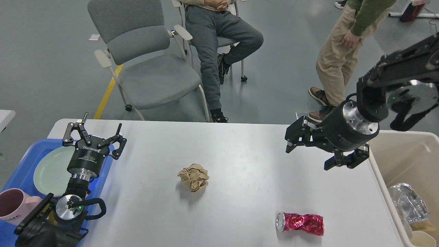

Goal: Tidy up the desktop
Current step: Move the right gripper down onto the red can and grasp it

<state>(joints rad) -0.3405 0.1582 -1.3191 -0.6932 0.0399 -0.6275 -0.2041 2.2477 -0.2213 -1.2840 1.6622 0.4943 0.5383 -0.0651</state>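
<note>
The desktop is a large white tabletop. A crumpled brown paper ball lies near its middle. Toward the front right a crushed red can lies on its side. My left gripper stands open and empty at the table's left edge, above the blue tray. My right gripper hovers open and empty over the right part of the table, well behind the can and to the right of the paper ball.
The blue tray holds a pale green plate and a pink mug. A beige bin at the table's right edge contains a silvery wrapper. Behind the table are a grey chair, a seated person and a standing person.
</note>
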